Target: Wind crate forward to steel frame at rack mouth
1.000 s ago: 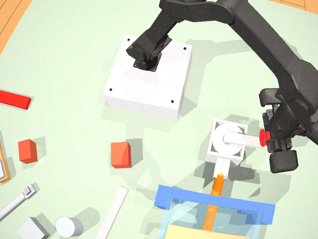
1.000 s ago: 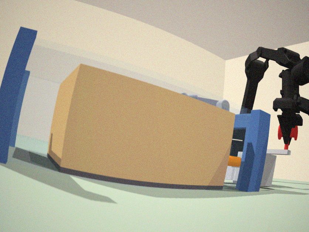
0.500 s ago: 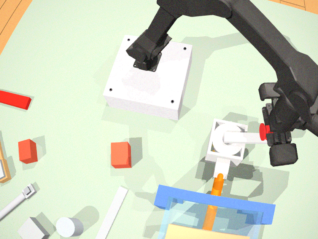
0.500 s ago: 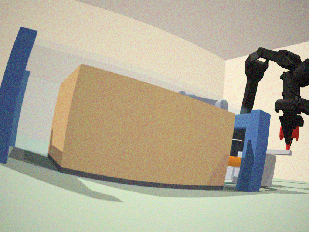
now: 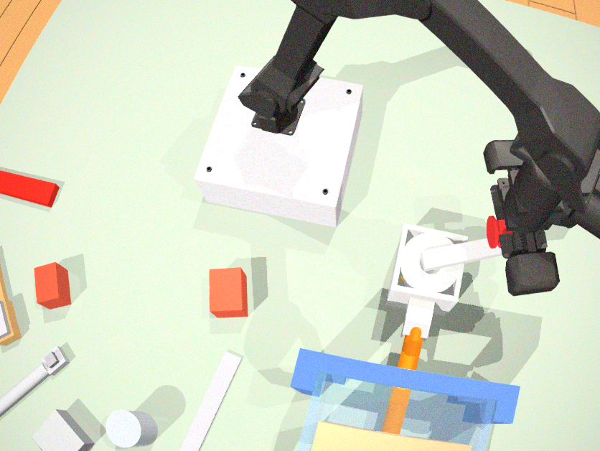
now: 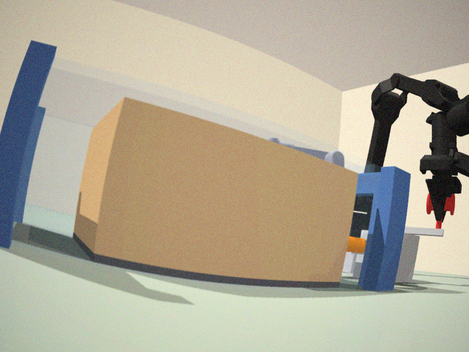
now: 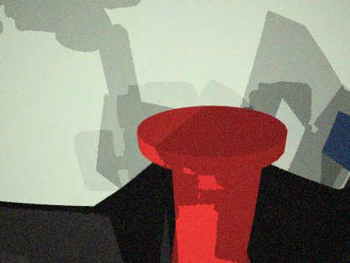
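Note:
My gripper (image 5: 514, 238) (image 6: 439, 217) (image 7: 215, 218) is shut on the red knob (image 5: 491, 232) (image 6: 450, 202) (image 7: 213, 131) of the winch handle. The handle's white arm (image 5: 465, 254) (image 6: 426, 231) lies level across the top of the white winch (image 5: 421, 296) (image 6: 408, 257) and points away from its hub to the right in the top view. An orange strap (image 5: 410, 352) (image 6: 356, 244) runs from the winch through the blue steel frame (image 5: 359, 365) (image 6: 401, 227). The tan crate (image 5: 387, 440) (image 6: 219, 197) sits flat, its front a short gap behind the frame. The key is hidden.
Clear panels (image 5: 308, 417) flank the crate. A white base block (image 5: 271, 174) carries the arm. Left of the winch are an orange-red block (image 5: 227, 291), another block (image 5: 48, 286), a white bar (image 5: 213, 398), a grey cylinder (image 5: 125, 429), a socket tool (image 5: 29, 386) and a red bar (image 5: 24, 187).

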Robot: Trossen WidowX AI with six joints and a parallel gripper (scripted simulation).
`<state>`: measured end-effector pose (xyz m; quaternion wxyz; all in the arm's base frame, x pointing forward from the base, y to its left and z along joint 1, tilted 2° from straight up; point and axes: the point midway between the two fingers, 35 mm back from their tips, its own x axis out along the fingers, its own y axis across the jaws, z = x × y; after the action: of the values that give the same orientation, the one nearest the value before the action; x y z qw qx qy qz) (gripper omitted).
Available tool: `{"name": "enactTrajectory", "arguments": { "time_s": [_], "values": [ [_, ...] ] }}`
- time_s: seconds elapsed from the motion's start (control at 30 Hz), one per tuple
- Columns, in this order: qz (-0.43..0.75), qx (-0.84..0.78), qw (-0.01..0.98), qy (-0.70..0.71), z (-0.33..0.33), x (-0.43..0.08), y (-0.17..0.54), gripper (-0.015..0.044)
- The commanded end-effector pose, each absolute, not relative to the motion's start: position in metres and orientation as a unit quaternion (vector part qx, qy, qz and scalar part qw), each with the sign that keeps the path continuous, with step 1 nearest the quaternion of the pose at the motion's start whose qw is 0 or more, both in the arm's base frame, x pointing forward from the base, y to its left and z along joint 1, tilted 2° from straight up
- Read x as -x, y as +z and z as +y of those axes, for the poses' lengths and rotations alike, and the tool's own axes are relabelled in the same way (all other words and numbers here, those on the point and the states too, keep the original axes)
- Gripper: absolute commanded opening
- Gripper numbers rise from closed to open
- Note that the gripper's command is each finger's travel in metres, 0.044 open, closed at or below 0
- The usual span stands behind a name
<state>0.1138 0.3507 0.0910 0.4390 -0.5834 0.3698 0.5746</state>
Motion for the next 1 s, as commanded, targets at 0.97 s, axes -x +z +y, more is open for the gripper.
{"name": "enactTrajectory", "arguments": {
  "time_s": [0.97],
  "values": [
    [0.380, 0.581, 0.426, 0.580, 0.320, -0.078, 0.085, 0.0000]
  ]
}}
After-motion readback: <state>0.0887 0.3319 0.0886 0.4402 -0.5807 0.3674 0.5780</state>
